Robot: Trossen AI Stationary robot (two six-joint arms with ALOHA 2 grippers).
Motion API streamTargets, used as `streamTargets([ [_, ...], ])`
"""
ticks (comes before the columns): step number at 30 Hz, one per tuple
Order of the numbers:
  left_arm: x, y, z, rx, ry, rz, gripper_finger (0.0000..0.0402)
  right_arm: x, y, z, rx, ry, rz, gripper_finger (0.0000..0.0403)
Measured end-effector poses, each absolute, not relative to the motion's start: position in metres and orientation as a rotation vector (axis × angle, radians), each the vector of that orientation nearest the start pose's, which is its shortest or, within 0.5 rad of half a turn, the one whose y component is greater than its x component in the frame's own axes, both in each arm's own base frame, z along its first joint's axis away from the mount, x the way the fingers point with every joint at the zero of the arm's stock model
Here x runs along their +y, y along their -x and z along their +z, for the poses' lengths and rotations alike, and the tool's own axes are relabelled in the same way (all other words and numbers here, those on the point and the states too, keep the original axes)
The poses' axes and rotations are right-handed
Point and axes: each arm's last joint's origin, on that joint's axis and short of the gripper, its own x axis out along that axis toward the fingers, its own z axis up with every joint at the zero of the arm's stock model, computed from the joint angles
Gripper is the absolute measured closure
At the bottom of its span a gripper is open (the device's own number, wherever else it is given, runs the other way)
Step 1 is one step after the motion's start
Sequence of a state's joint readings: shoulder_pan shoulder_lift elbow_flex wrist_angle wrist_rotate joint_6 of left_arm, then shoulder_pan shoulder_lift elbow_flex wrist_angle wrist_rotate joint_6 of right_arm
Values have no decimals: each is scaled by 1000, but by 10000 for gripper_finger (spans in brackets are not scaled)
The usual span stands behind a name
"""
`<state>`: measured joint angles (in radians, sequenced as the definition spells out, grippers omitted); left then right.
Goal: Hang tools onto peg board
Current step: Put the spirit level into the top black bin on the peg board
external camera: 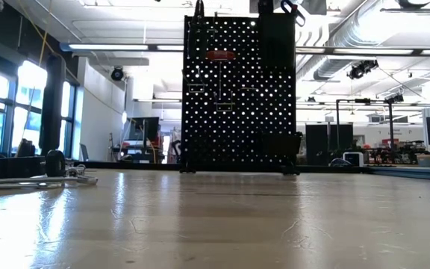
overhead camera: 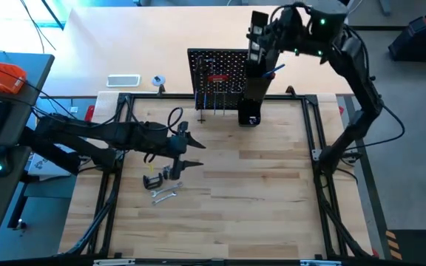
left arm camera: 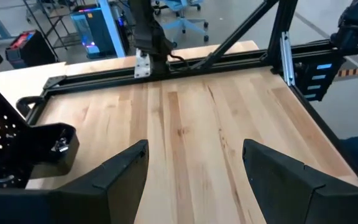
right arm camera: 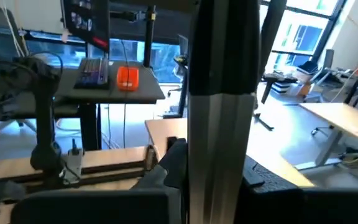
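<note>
Silver wrench [overhead camera: 165, 196] lies near black C-clamp [overhead camera: 152, 180].

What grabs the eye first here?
The upright black peg board at the table's far edge, a red-handled tool already hanging on it. The right gripper is raised beside it, shut on a black-and-silver bar. The left gripper, open and empty, hangs over the wrench and clamp left on the table.
</note>
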<state>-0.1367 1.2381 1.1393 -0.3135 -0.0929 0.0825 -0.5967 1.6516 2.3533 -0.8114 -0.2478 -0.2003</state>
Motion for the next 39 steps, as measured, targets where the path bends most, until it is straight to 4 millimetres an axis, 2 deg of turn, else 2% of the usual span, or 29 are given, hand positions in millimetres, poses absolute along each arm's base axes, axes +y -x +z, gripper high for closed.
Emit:
streamTargets([
  [4, -38, -270, 350, 401, -128, -73, 149, -177, -232, 548, 186, 89, -324, 358],
  [8, -41, -269, 351, 397, -130, -83, 149, -190, -226, 541, 229, 41, -297, 358],
  [16, -43, -269, 351, 391, -131, -88, 149, -191, -230, 535, 253, 23, -241, 358],
  [27, -46, -268, 350, 406, -124, -99, 149, -205, -240, 513, 385, 3, -225, 348],
  [39, -48, -267, 349, 416, -127, -88, 149, -203, -236, 505, 467, -20, -219, 344],
])
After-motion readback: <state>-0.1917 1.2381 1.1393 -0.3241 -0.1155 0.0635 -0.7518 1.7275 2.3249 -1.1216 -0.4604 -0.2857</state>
